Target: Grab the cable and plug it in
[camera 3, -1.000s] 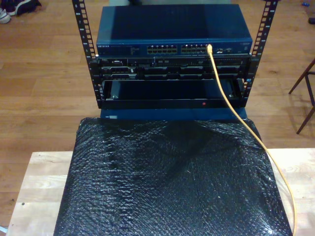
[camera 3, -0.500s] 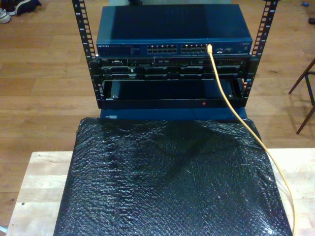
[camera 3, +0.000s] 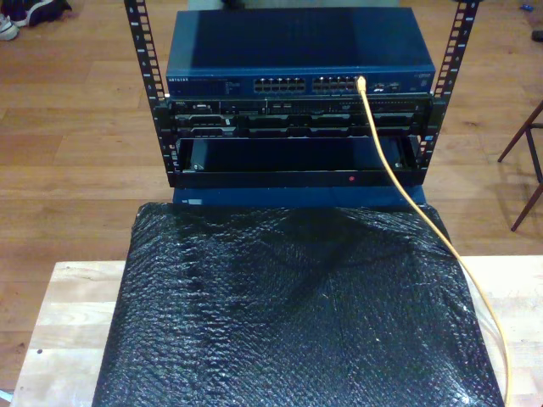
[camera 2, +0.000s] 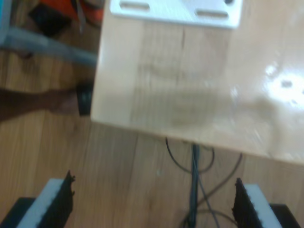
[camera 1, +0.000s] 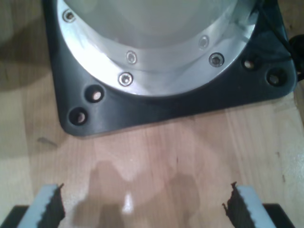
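The yellow cable (camera 3: 399, 174) runs from the exterior view's lower right, over the black bubble wrap, up to the blue network switch (camera 3: 297, 51). Its tip sits in a port (camera 3: 360, 83) near the right end of the switch's port row. My first gripper (camera 1: 142, 209) is open above bare wooden tabletop, close to a black and silver arm base (camera 1: 156, 57). My second gripper (camera 2: 152, 204) is open too, hanging over the wooden floor just past a table edge (camera 2: 142, 128). Nothing lies between either pair of fingers.
A black rack frame (camera 3: 153, 93) holds the switch and darker units below it. Black bubble wrap (camera 3: 288, 314) covers most of the wooden table (camera 3: 68, 322). A chair leg (camera 3: 526, 161) stands at the exterior view's right. Thin dark wires (camera 2: 194, 190) trail on the floor below my second gripper.
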`<state>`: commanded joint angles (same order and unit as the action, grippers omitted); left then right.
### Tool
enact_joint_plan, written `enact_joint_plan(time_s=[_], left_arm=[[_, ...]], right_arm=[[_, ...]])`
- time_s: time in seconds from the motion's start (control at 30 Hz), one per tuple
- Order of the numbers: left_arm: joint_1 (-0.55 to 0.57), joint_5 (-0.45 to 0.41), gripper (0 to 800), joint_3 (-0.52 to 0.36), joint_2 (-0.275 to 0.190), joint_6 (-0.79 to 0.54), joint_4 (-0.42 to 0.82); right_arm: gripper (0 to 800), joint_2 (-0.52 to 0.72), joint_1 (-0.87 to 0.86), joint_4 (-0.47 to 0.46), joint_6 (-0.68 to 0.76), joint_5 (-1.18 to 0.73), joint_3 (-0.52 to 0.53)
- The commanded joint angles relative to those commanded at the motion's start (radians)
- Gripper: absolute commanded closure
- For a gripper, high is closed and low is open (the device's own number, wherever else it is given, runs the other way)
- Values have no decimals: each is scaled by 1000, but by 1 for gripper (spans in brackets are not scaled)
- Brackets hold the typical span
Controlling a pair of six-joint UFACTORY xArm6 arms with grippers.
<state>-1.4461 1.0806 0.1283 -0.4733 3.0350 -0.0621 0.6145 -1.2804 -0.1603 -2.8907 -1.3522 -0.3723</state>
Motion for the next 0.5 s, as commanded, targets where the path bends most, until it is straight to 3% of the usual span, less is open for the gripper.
enact_joint_plan(time_s=[0.5], left_arm=[[-2, 0, 0, 0, 0, -2, 0]], right_arm=[[2, -2, -57, -2, -3, 106, 155]])
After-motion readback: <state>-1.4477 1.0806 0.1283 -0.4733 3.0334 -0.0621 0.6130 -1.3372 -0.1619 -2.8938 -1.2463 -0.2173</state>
